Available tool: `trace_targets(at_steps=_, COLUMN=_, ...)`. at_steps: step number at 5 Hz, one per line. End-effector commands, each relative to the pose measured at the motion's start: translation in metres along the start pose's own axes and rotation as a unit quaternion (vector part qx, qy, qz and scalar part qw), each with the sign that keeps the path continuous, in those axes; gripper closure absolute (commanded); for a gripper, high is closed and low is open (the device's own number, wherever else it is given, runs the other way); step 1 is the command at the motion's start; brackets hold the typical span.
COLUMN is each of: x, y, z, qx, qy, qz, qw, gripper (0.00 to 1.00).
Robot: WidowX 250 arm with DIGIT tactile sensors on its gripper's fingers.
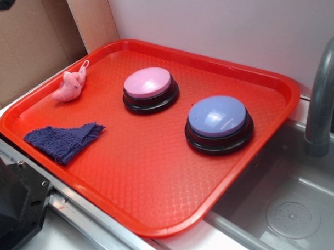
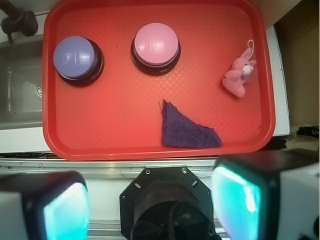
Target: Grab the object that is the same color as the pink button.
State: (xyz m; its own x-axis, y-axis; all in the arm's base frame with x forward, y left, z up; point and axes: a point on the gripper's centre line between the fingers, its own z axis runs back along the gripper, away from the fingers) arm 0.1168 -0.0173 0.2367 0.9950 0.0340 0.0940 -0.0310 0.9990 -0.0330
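A small pink plush toy (image 1: pixel 70 86) with a thin loop lies at the back left corner of the red tray (image 1: pixel 158 174); in the wrist view the toy (image 2: pixel 239 77) is at the right. The pink button (image 1: pixel 148 84) on a black base stands near the tray's back middle, also in the wrist view (image 2: pixel 155 45). My gripper (image 2: pixel 150 202) is high above the robot base, off the tray's near edge, far from the toy. Its two pads stand wide apart with nothing between them. The gripper is out of the exterior view.
A blue-lavender button (image 1: pixel 218 118) stands right of the pink one. A dark blue folded cloth (image 1: pixel 64 139) lies at the tray's front left. A grey sink (image 1: pixel 290 208) with a faucet (image 1: pixel 322 97) is to the right. Cardboard (image 1: pixel 27 42) stands behind left.
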Motion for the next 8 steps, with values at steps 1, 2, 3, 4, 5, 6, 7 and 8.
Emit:
trace_targets(at_steps=1, x=0.0, y=0.0, z=0.0, qx=0.0, qy=0.0, qz=0.0, qw=1.0, gripper=0.0)
trace_targets(at_steps=2, x=0.013, y=0.019, z=-0.012, qx=0.01, qy=-0.021, qz=0.068, qw=0.997, gripper=0.0)
trace_targets(at_steps=3, x=0.026, y=0.043, z=-0.028, qx=0.001, qy=-0.028, qz=0.157, qw=0.987, gripper=0.0)
trace_targets(at_steps=4, x=0.04, y=0.065, z=-0.047, qx=0.02, qy=-0.059, qz=0.255, qw=0.965, gripper=0.0)
trace_targets(at_steps=5, x=0.057, y=0.093, z=-0.069, qx=0.048, qy=-0.064, qz=0.327, qw=0.942, gripper=0.0)
trace_targets(at_steps=6, x=0.073, y=0.119, z=-0.095, qx=0.061, qy=-0.077, qz=0.377, qw=0.921, gripper=0.0)
trace_targets(at_steps=7, x=0.081, y=0.136, z=-0.117, qx=0.08, qy=-0.096, qz=0.409, qw=0.904, gripper=0.0)
trace_targets(at_steps=8, x=0.089, y=0.154, z=-0.151, qx=0.094, qy=-0.108, qz=0.432, qw=0.89, gripper=0.0)
